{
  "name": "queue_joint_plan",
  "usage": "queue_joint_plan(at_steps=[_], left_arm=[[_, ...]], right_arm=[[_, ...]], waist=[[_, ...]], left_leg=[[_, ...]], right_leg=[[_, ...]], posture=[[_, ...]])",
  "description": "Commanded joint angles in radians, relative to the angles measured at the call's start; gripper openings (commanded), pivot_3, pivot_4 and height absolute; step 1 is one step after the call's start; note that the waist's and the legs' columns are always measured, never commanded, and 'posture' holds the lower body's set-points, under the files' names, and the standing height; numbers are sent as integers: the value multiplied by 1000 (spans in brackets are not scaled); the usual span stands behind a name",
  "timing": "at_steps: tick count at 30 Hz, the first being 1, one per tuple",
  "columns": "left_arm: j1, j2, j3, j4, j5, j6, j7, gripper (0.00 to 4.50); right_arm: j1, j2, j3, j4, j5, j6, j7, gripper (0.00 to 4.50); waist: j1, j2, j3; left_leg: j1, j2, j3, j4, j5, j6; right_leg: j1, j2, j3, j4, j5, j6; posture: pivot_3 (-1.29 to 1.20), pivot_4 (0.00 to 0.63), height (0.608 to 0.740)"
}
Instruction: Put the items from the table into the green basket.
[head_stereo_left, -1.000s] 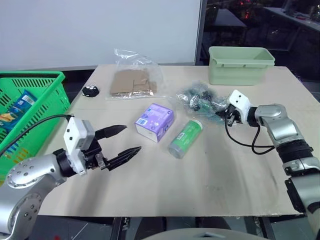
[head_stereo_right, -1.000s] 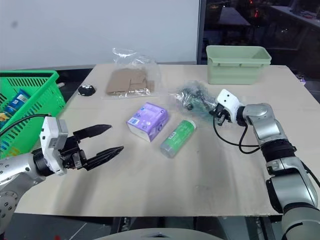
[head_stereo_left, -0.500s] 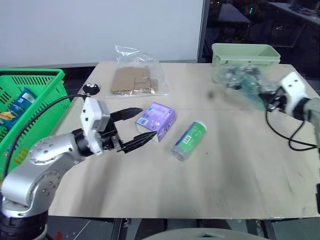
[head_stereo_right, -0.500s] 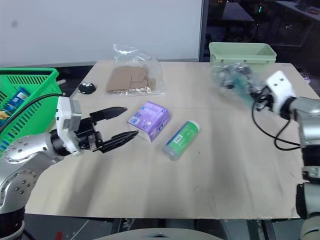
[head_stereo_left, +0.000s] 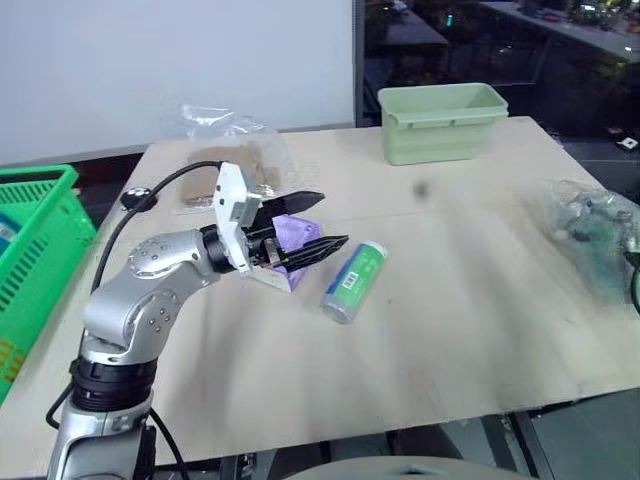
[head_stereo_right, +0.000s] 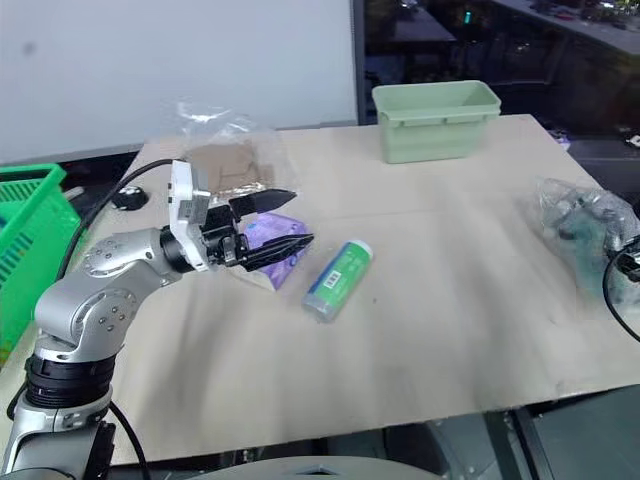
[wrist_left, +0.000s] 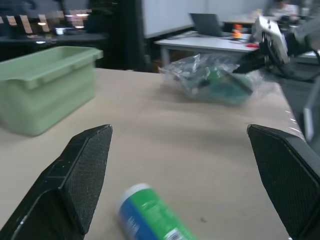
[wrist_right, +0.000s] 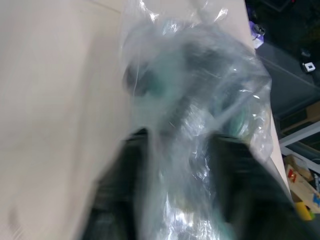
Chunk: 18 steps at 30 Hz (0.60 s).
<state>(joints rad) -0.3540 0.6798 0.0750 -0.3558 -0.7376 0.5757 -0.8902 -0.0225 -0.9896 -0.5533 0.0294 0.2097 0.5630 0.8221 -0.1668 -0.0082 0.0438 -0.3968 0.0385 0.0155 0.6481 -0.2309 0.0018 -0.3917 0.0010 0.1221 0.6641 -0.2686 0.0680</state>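
- Left gripper (head_stereo_left: 312, 220) is seen mid-frame, jaws spread wide above the purple carton (head_stereo_left: 290, 240) on the desk (head_stereo_left: 450, 290).
- Cable bag (head_stereo_left: 590, 235) is seen at far right; right jaws cannot be judged.
- Green basket (head_stereo_left: 35, 250) is placed at left edge.

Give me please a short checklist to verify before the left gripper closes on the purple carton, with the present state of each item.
1. Left gripper open: ok, the fingers stand wide apart.
2. Fingers on either side of the purple carton: not yet, they are still well above it.
3. Green-labelled tube clear of the fingers: ok, it lies beside the carton, apart.
4. Bag of cables out of the way: ok, it is far off at the table's right edge.
5. Right gripper's hold on that bag: cannot tell, the wrist view is blurred.
6. Green basket visible for the drop: ok, at the table's left.
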Motion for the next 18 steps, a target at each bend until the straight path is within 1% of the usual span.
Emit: queue_joint_plan(at_steps=[1, 2, 4, 7, 9, 11, 13, 15, 16, 18], left_arm=[[-19, 5, 12, 2, 12, -23, -22, 4500], [-18, 5, 11, 2, 16, -23, -24, 4500], [-9, 6, 6, -8, 20, -16, -22, 4500], [5, 3, -21, -30, 50, 12, 16, 4500], [18, 0, -61, -56, 85, 44, 59, 4500], [31, 3, -108, -76, 138, 82, 116, 4500], [42, 12, -168, -120, 194, 184, 212, 4500], [46, -30, -159, -161, 172, 312, 319, 4500], [52, -51, -148, -183, 161, 360, 362, 4500], [68, -62, -150, -223, 166, 424, 409, 4500]], right_arm=[[11, -44, -78, -96, 61, 37, 49, 3959], [16, -51, -86, -111, 73, 49, 59, 4443], [8, -66, -104, -140, 100, 62, 78, 4480], [-65, -66, -115, -181, 177, 82, 80, 4480], [-126, -32, -115, -226, 257, 107, 68, 4480], [-148, 17, -122, -298, 374, 155, 84, 4480], [-112, 85, -116, -389, 479, 158, 123, 4480], [-47, 107, -78, -458, 499, 174, 126, 4480], [11, 109, -58, -490, 499, 175, 148, 4480], [113, 111, -35, -536, 496, 144, 202, 4480]], waist=[[-16, 0, 0], [-25, 0, 0], [-37, -1, 0], [-52, -1, 1], [-61, -1, 1], [-64, -3, 1], [-63, -7, 0], [-58, -8, 0], [-52, -8, 0], [-38, -9, 0]], left_leg=[[0, 0, 0, 1, 0, 0], [0, 0, 0, 1, 0, 0], [1, 0, -1, 2, 0, 0], [3, 0, -1, 3, 0, 0], [3, 0, -1, 2, 0, 0], [3, 0, -3, 2, 0, 0], [2, 0, -5, 2, 0, 0], [0, 0, -10, 1, 0, 0], [-2, -1, -11, 1, 0, 0], [-2, -1, -13, 2, 0, 0]], right_leg=[[1, 0, 0, 0, 0, 0], [1, 0, 0, 0, 0, 1], [3, 0, 0, -1, 0, 1], [5, 0, 0, -2, 0, 0], [5, 0, 0, -1, 0, 1], [6, 0, -1, -1, 1, 2], [6, 1, -2, -2, 1, 2], [6, 1, -7, -2, 1, 2], [5, 0, -8, -2, 1, 2], [6, -1, -10, -2, 0, 4]], posture=[[-177, 0, 740], [-177, 0, 740], [-178, 0, 740], [-178, 0, 740], [-178, 0, 740], [-176, 0, 740], [-179, 0, 740], [-183, 0, 740], [-180, 0, 740], [-176, 0, 740]])
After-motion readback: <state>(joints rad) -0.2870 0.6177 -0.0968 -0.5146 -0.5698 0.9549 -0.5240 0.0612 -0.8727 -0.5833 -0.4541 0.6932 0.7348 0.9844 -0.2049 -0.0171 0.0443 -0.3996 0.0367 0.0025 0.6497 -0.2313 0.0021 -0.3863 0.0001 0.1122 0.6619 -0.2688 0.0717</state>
